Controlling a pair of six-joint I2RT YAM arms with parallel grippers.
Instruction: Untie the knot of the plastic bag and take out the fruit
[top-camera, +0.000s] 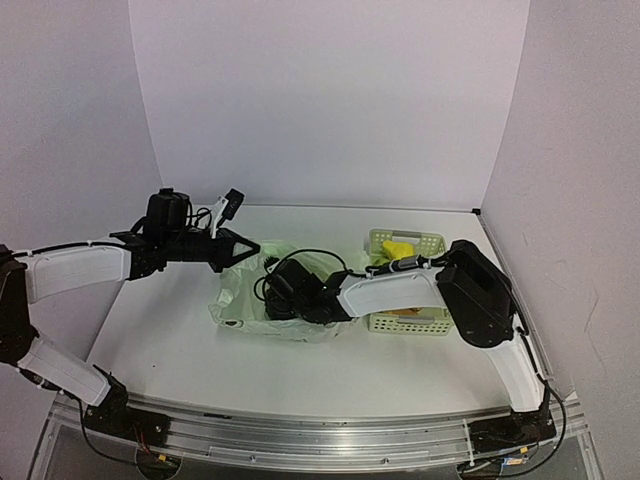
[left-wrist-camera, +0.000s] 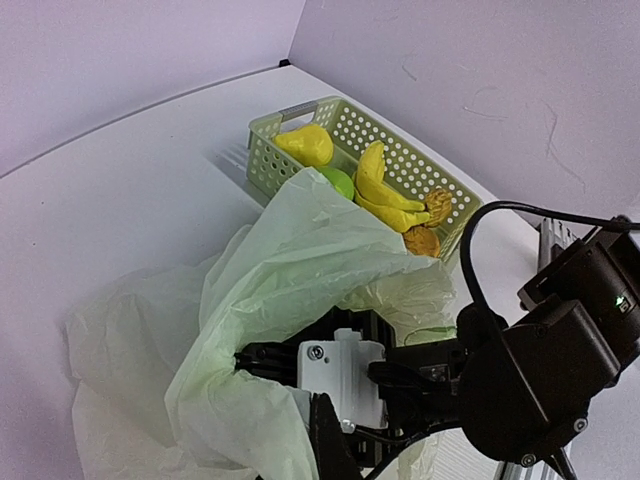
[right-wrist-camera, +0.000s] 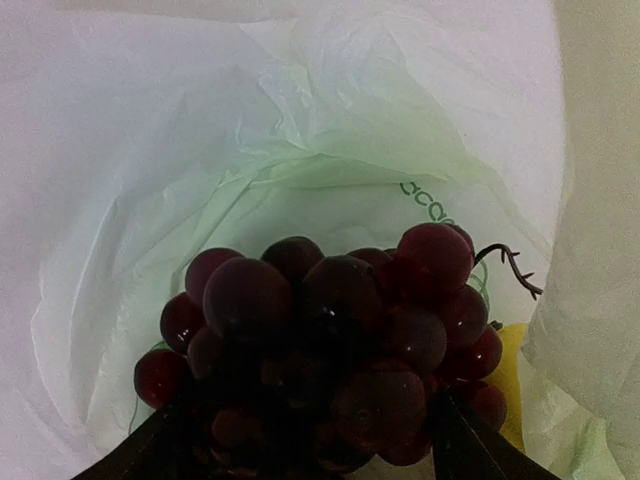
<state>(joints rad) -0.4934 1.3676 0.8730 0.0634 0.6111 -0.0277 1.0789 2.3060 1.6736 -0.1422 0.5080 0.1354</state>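
The plastic bag (top-camera: 238, 302) lies open mid-table; no knot shows. My left gripper (top-camera: 243, 247) is shut on the bag's rim and holds it lifted; in the left wrist view its dark finger (left-wrist-camera: 325, 425) sits under the draped film (left-wrist-camera: 260, 270). My right gripper (top-camera: 285, 290) reaches into the bag mouth. In the right wrist view, my right gripper (right-wrist-camera: 310, 440) is closing on the dark purple grape bunch (right-wrist-camera: 330, 320) inside the bag (right-wrist-camera: 300, 120). A yellow fruit (right-wrist-camera: 508, 375) lies beside the grapes.
The pale green perforated basket (top-camera: 420, 237) stands right of the bag, partly under my right arm. In the left wrist view the basket (left-wrist-camera: 265, 165) holds a yellow fruit (left-wrist-camera: 308, 143), a green fruit (left-wrist-camera: 338, 180), bananas (left-wrist-camera: 380, 185) and orange pieces (left-wrist-camera: 432, 225).
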